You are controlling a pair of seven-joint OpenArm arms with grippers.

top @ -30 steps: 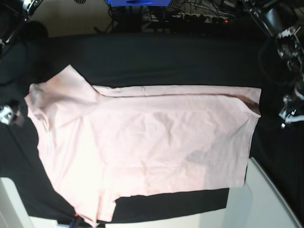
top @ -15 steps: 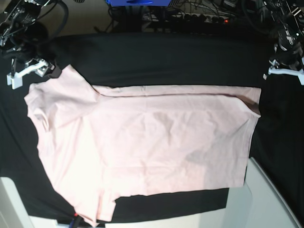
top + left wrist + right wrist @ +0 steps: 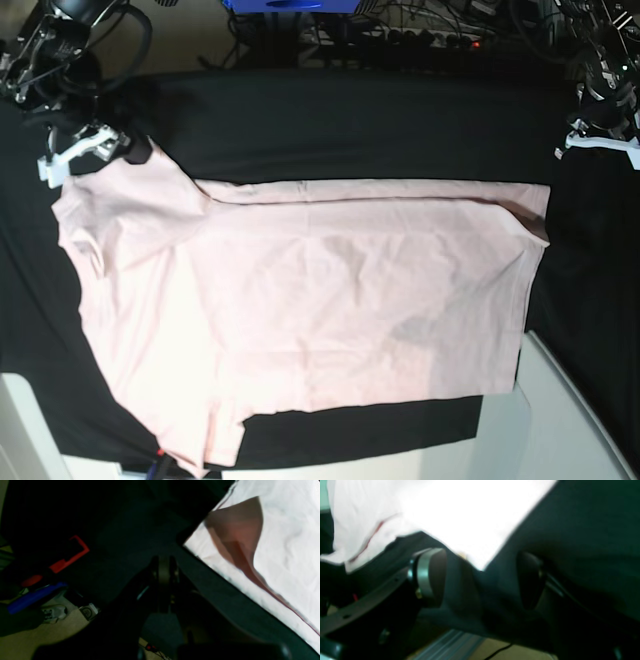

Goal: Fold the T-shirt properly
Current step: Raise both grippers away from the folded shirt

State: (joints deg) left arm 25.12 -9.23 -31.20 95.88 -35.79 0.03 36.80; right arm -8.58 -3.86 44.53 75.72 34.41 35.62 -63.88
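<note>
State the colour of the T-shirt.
Pale pink, plain on the side showing; the T-shirt shows best in the base view.

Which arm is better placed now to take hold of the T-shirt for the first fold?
Right. The right gripper is open, its jaws beside the sleeve corner of the T-shirt. The left gripper is shut and stands apart from the hem corner.

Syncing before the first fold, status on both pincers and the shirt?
Left pincer shut, empty, off the hem corner. Right pincer open at the sleeve tip, not gripping. T-shirt spread flat on the black cloth, unfolded. Nothing in the way.
</note>
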